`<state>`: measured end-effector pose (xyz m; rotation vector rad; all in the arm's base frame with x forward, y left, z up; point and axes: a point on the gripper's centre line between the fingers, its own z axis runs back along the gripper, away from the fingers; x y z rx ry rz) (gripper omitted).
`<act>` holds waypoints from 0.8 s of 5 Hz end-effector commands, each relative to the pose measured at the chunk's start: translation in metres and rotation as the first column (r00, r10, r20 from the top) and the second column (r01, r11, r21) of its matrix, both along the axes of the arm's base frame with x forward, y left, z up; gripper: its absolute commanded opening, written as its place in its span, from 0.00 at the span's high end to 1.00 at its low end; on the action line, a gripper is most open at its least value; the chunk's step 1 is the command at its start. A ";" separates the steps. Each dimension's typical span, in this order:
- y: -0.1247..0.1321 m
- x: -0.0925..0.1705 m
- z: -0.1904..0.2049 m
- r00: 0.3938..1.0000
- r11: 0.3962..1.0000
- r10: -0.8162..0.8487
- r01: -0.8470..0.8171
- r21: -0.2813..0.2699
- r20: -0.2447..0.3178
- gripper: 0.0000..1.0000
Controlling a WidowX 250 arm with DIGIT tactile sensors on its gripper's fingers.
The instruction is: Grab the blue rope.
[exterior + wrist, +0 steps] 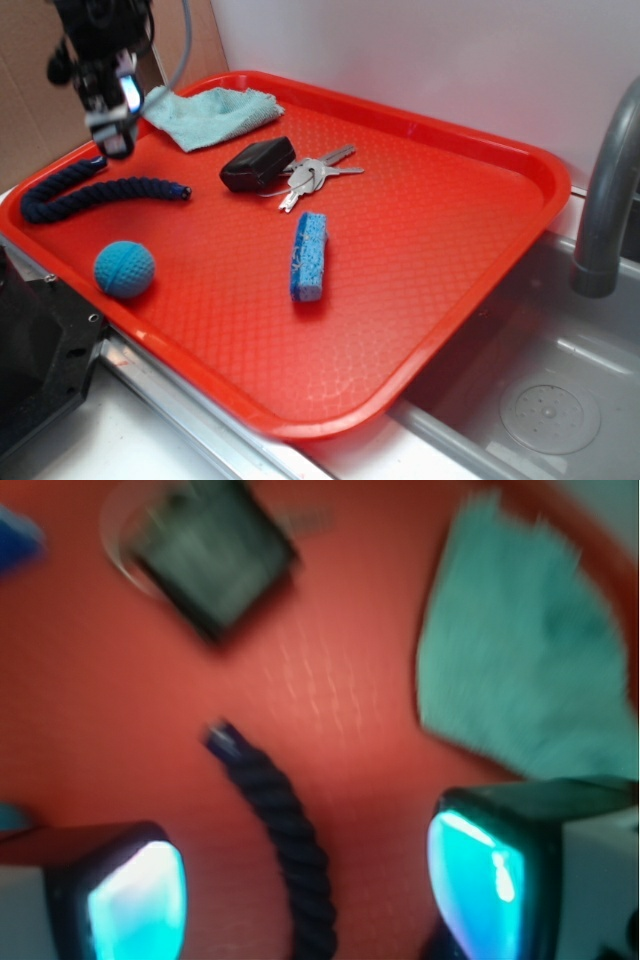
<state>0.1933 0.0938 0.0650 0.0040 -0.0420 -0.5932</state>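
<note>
The blue rope is a dark navy twisted cord lying curved on the left part of the red tray. My gripper hangs above the rope's far side, near the tray's back left corner. In the wrist view the rope runs up between my two pads, with its bound end pointing away from me. The gripper is open, wide apart, with a gap on each side of the rope. The pads do not touch it.
A light-blue ball sits near the tray's front left edge. A blue sponge, a black key fob with keys, and a teal cloth also lie on the tray. A sink and grey faucet are at the right.
</note>
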 end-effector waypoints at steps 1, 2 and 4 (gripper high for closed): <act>-0.011 0.004 -0.028 0.997 0.994 -0.078 0.080 0.068 -0.025 0.00; -0.010 0.003 -0.044 0.993 0.992 -0.085 0.092 0.082 -0.079 0.00; -0.008 -0.011 -0.057 0.993 0.995 -0.057 0.065 0.071 -0.104 1.00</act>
